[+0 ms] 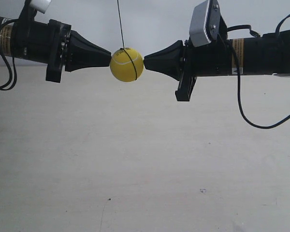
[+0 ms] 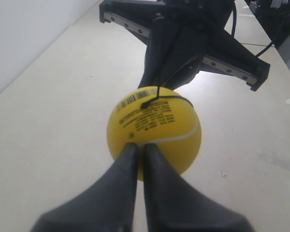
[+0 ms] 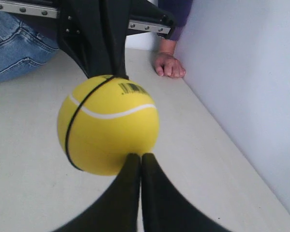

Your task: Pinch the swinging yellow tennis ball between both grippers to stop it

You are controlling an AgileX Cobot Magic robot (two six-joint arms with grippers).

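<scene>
The yellow tennis ball (image 1: 126,64) hangs from a thin dark string (image 1: 120,24) above the table. It sits squeezed between two pointed black grippers. My left gripper (image 1: 109,59) touches it from the exterior view's left, jaws shut together, tips against the ball (image 2: 154,128). My right gripper (image 1: 145,61), with the silver-grey box on its arm, presses from the opposite side, jaws also shut. In the left wrist view my left gripper (image 2: 139,146) meets the ball under its printed marks. In the right wrist view my right gripper (image 3: 137,156) touches the ball (image 3: 108,125) low on its face.
A pale table (image 1: 145,169) lies well below the ball and a white wall (image 1: 154,19) stands behind it. A person's hand (image 3: 169,65) rests on the table by the wall, with a jeans-clad leg (image 3: 14,43) nearby. A black cable (image 1: 261,123) droops under the right arm.
</scene>
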